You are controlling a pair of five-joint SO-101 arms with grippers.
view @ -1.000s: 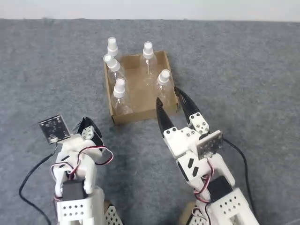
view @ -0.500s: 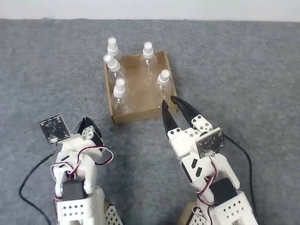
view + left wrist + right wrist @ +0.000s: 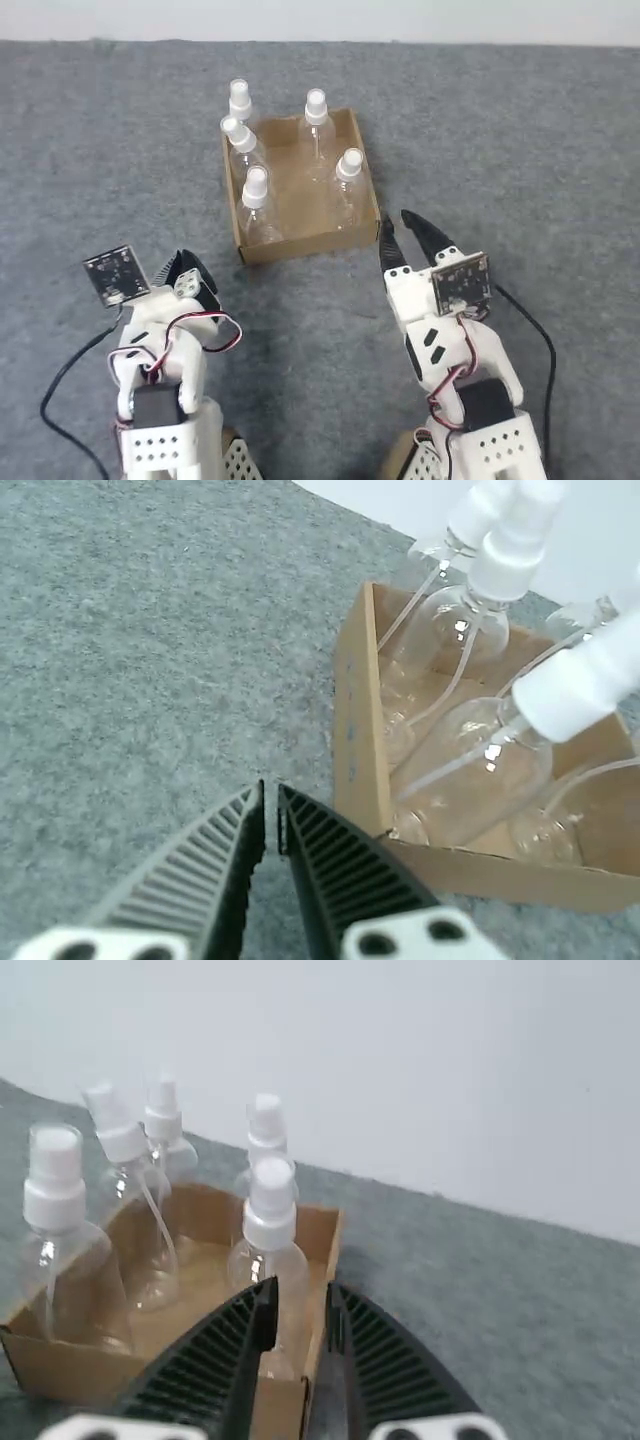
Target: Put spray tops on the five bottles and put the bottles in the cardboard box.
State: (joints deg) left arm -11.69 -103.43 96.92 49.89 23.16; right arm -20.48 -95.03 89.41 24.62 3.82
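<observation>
High view: 5 spray-topped bottles (image 3: 258, 215), 1 cardboard box (image 3: 300, 246).

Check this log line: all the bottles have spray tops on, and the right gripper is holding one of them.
One part is wrong: the right gripper holds nothing. The high view shows it just outside the cardboard box, by the near right corner, fingers slightly apart and touching no bottle. The rest holds: all five bottles have spray tops on.

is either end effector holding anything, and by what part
Nothing is held. The left end effector is shut on nothing over the carpet. The right end effector is slightly open and empty, in front of the box with the bottles.
</observation>
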